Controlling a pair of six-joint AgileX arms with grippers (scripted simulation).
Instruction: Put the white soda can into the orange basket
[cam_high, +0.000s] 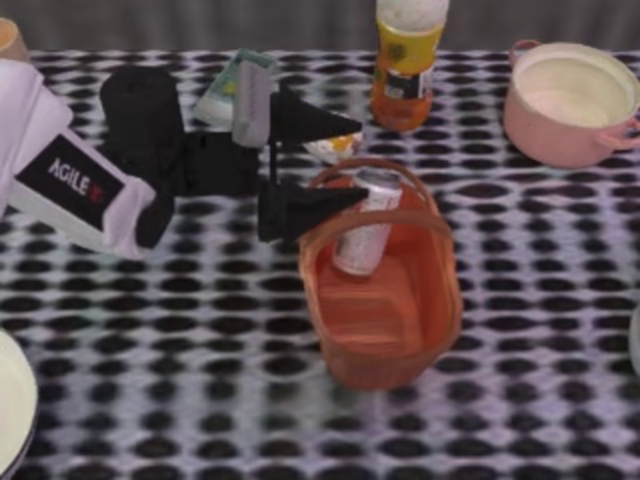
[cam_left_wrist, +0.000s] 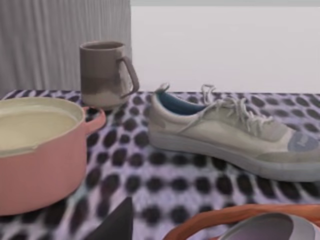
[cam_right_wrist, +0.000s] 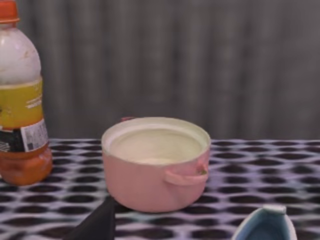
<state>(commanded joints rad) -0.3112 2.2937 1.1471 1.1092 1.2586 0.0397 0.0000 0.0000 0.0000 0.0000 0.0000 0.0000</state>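
From above, the left pincer (cam_high: 352, 163) is hanging wide open and empty beside the white soda can (cam_high: 366, 221), which is leaning inside the orange basket (cam_high: 436, 300), while the left wrist view is catching the basket's rim off to the right of one fingertip (cam_left_wrist: 119, 224).

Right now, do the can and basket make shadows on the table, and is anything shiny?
Top view: no clear shadow falls beside the orange basket; the white soda can has a pale sheen on top. Left wrist view: no strong shadow under the shoe. Right wrist view: no glare on the pink pot.
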